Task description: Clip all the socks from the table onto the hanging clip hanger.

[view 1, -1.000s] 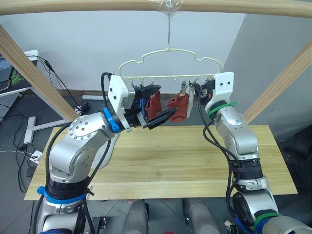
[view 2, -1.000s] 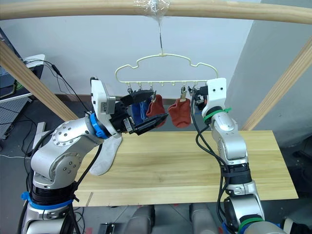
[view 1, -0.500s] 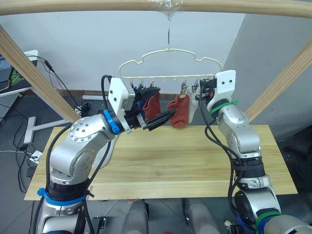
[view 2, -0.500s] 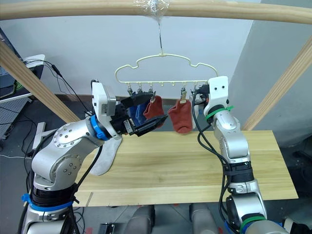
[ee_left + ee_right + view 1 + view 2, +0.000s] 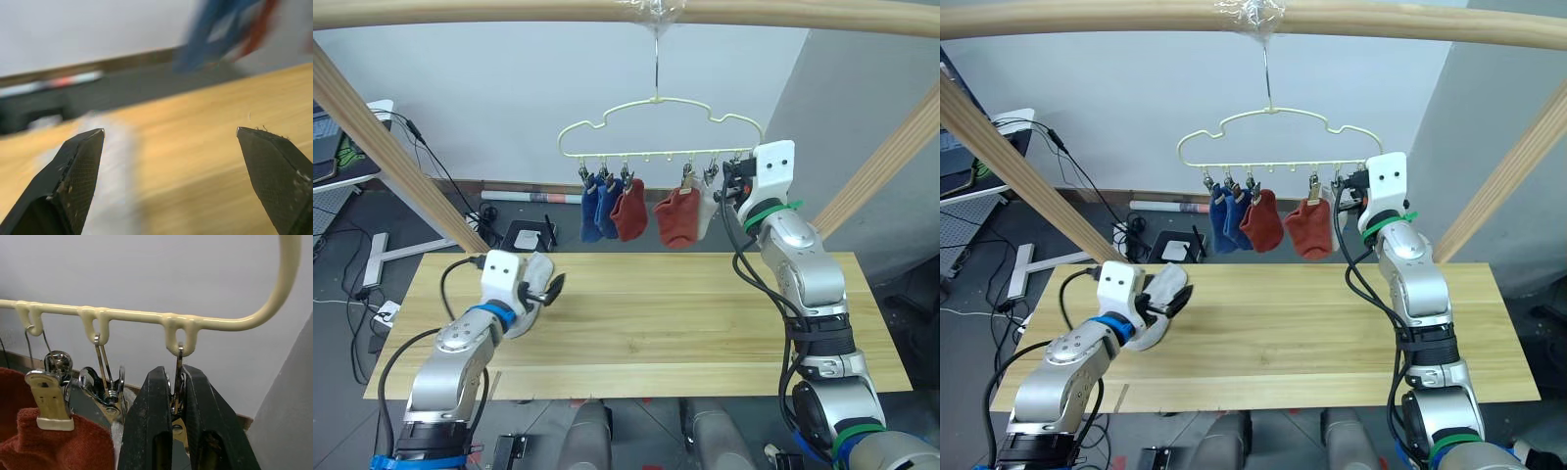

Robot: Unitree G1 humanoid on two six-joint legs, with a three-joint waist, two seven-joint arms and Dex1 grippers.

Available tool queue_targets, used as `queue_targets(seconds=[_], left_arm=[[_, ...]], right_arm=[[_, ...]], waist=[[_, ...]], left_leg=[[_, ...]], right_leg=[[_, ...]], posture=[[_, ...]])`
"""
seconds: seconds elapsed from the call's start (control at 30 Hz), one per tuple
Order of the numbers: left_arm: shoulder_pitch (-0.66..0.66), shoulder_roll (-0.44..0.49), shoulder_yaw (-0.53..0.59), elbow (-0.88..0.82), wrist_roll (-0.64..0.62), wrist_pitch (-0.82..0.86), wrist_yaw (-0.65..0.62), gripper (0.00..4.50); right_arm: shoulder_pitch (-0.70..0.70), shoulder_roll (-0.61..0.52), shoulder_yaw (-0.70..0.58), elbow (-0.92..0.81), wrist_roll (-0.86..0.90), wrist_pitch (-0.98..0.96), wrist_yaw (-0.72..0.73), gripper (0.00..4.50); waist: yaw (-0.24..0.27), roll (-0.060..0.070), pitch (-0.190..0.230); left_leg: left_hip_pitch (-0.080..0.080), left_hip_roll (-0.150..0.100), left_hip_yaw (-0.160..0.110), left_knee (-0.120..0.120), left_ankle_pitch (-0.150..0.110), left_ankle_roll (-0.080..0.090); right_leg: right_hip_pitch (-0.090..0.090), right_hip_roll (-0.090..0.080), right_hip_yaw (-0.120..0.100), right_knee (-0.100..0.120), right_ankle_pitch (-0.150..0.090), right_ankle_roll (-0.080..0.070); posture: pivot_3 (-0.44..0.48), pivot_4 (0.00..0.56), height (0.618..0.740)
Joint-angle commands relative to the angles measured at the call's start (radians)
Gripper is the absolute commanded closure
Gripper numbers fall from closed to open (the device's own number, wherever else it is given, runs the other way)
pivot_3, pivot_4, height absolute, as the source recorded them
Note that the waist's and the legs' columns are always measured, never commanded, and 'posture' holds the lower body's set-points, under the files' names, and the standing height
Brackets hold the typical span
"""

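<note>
Left wrist view: grey sock (image 5: pixel 105 161) between open left claw (image 5: pixel 168 139) fingers

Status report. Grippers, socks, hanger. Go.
Left gripper open, low over last grey sock on table. Right gripper shut on end clip of clip hanger. Five socks hung. No obstruction.

The pale-yellow clip hanger (image 5: pixel 658 132) hangs by its hook. Two blue socks (image 5: pixel 597 208), two rust red socks (image 5: pixel 651 211) and one light grey sock (image 5: pixel 705 210) hang from its clips in a row. The right jaws pinch the last clip (image 5: pixel 177 396), beside the grey one. Another grey sock (image 5: pixel 1160 304) lies flat on the wooden counter (image 5: pixel 675 313), just under the left jaws.
</note>
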Motion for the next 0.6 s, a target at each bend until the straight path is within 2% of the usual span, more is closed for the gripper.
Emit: queue_targets(seconds=[0.03,0.23,0.4,0.57,0.6], left_arm=[[-0.048,-0.014,0.034,0.126,0.056,-0.077,0.066,0.00],[-0.094,-0.019,0.091,0.273,0.036,-0.051,0.083,0.00],[-0.103,-0.017,0.087,0.403,0.009,0.019,-0.007,0.00],[-0.082,-0.028,0.055,0.448,0.016,0.036,-0.060,0.00],[-0.075,-0.033,0.052,0.449,0.013,0.047,-0.070,0.19]], right_arm=[[0.001,-0.007,-0.007,-0.055,-0.003,0.004,0.008,4.47],[0.018,-0.017,-0.014,-0.068,0.000,0.009,0.017,4.47],[0.033,-0.029,-0.018,-0.082,0.004,0.019,0.027,4.47],[0.044,-0.040,-0.021,-0.091,0.003,0.028,0.035,4.47],[0.045,-0.042,-0.022,-0.093,0.003,0.030,0.036,4.47]], waist=[[0.005,0.000,0.000],[0.006,0.000,0.000],[0.005,0.000,0.000],[0.014,0.001,-0.001],[0.016,0.001,-0.001]], left_leg=[[0.000,0.000,0.000,0.000,0.000,0.000],[-0.001,0.000,0.000,0.000,0.000,0.000],[0.000,0.000,0.000,0.000,0.000,0.000],[0.002,0.000,-0.001,0.000,0.000,0.000],[0.003,0.000,0.000,0.000,0.000,0.000]], right_leg=[[0.000,0.000,0.000,0.000,0.000,0.000],[0.000,0.000,-0.001,0.000,0.001,0.000],[0.000,0.000,-0.001,0.000,0.001,0.000],[0.002,0.000,-0.001,0.001,0.000,0.001],[0.003,-0.001,-0.001,0.001,0.000,0.001]], posture=[[0.109,0.266,0.740],[0.143,0.265,0.740],[0.172,0.255,0.740],[0.191,0.249,0.740],[0.191,0.249,0.740]])
